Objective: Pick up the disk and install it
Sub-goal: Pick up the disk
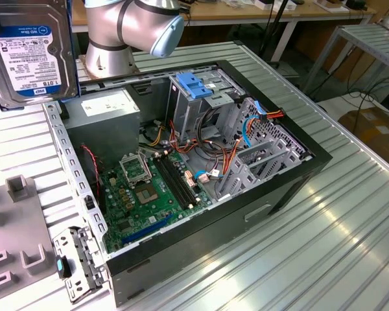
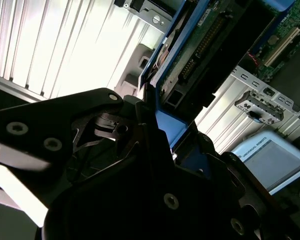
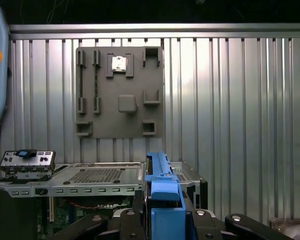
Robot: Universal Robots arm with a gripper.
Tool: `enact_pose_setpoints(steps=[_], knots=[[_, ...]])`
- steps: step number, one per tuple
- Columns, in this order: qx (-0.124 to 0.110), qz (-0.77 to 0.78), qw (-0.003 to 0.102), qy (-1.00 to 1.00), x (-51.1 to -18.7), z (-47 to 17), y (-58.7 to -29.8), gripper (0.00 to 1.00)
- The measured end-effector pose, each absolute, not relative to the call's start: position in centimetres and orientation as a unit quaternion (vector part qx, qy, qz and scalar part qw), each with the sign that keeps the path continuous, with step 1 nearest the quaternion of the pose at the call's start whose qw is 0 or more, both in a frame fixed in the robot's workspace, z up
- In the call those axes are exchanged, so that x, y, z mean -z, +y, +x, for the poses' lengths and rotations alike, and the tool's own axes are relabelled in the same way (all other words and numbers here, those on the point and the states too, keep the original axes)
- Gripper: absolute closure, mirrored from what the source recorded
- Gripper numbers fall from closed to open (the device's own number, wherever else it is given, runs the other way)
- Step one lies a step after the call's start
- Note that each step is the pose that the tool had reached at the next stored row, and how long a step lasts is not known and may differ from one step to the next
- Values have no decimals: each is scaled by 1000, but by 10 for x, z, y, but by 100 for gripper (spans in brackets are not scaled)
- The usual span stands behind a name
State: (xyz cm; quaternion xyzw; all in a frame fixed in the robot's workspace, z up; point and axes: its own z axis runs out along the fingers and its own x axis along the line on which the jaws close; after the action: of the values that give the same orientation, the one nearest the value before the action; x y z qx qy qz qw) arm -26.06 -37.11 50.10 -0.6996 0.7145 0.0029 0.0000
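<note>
Holding the disk [image 1: 29, 55] aloft at ten o'clock of the exterior view, long axis running twelve to six, clear of the computer case [image 1: 246, 214]. Clamped edge-on in the gripper [image 3: 163, 200], blue side rail [image 3: 157, 170] pinched between its jaws. Drive cage [image 1: 188, 113] off toward four o'clock from it. Flat dark metal body, white label with blue band and barcodes facing out.
</note>
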Motion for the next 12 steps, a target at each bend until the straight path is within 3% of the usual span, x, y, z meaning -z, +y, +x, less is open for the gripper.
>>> enact_pose_setpoints(steps=[12], knots=[[-3,-700,0,715,-501,-240,-371,63]])
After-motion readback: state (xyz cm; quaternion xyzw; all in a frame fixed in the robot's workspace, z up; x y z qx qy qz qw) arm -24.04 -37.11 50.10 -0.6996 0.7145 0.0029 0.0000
